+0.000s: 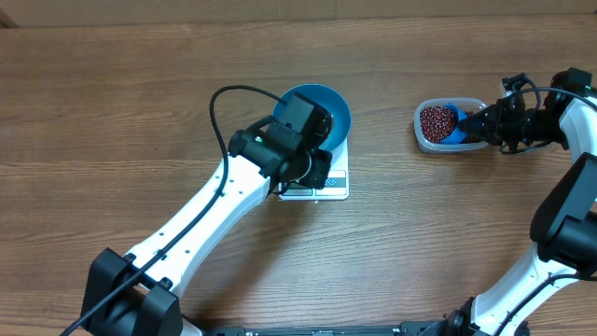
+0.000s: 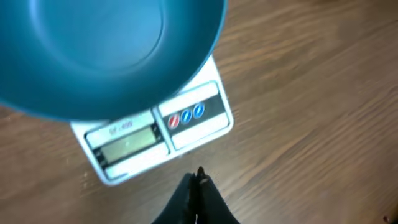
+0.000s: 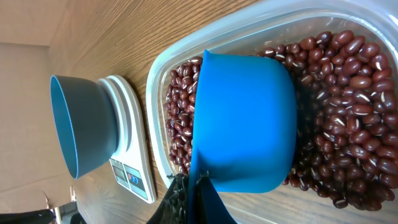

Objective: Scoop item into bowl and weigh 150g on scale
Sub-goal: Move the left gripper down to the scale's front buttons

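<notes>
The empty blue bowl stands on the white scale. In the left wrist view the bowl overhangs the scale, whose display and buttons face my left gripper. That gripper is shut with nothing in it, hovering just off the scale's front edge. At the right, red-brown beans fill a clear tub. My right gripper is shut on the handle of a blue scoop that lies down in the beans. The scoop's inside is hidden.
The left arm crosses the wooden table from the bottom left up to the scale. The right arm comes up along the right edge. The tub sits about a hand's width right of the bowl.
</notes>
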You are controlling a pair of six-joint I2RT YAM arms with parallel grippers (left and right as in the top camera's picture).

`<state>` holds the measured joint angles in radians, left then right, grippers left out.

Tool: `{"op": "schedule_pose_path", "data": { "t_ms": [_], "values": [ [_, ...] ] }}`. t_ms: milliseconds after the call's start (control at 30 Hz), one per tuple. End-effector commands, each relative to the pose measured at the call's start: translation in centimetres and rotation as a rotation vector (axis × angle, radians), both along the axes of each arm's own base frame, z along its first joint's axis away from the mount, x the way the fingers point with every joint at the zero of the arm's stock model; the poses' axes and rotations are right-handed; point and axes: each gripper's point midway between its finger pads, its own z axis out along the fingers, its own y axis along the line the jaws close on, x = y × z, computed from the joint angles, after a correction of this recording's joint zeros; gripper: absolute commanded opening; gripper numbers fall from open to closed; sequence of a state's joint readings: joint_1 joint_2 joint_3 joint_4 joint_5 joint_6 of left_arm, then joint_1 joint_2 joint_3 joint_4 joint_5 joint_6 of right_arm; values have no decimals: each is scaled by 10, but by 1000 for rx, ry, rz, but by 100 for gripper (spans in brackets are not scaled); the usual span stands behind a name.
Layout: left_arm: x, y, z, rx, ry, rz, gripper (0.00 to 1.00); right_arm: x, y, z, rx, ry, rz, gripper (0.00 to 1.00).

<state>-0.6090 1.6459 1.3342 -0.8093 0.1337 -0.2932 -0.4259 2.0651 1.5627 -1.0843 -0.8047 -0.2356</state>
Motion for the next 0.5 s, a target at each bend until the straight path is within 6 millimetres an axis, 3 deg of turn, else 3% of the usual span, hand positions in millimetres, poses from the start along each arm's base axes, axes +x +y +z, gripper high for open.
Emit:
{"op": "schedule_pose_path", "data": {
  "t_ms": [0,467],
  "values": [
    [8,-7,-2,-1,-42,24,4,-11,11,-25,-28,76,31,4],
    [8,-34,-66,68,-21,-28,4,-10,11,-25,-28,75,31,4]
  ]
}}
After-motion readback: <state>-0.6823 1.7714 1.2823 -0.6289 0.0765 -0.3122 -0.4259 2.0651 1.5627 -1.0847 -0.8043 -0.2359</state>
